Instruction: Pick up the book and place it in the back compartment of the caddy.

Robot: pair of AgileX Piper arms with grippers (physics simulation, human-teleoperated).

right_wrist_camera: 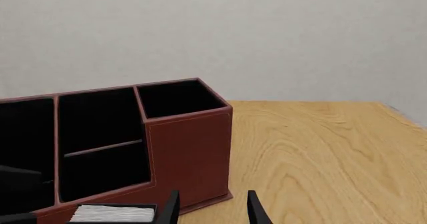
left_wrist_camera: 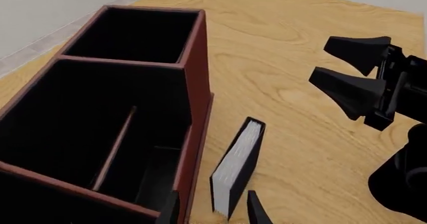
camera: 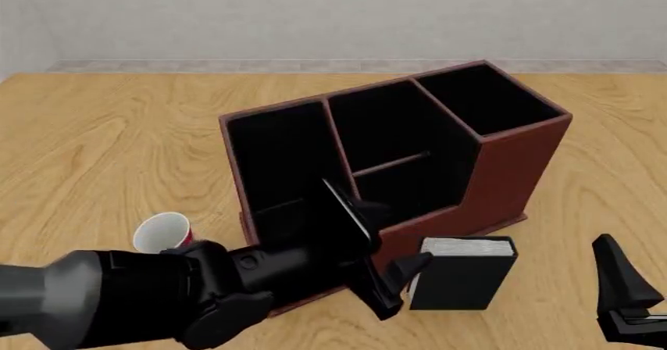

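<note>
On the wooden table (camera: pixel 94 147), just in front of the caddy (camera: pixel 516 158), we see the book (camera: pixel 464 276) standing up on its edge. Its white pages face up and its black cover faces us. It sits very near the caddy's low front wall, and we cannot tell if they touch.

Our left gripper (camera: pixel 388 260) is right beside the book with its fingers spread wide, and it holds nothing. Our right gripper (camera: pixel 625 287) waits off to the side, well apart from the book, also spread and holding nothing. A white and red mug (camera: pixel 164 233) lies on the far side of our left arm.

We think the book is stiff and hard, not squishy, and probably a bit heavy for its size. Its cover looks smooth, so it may slip. We think the best place to grab it is across its two flat covers, near the middle, so the pages stay shut. It stands on a thin edge, so a bump could tip it over.
</note>
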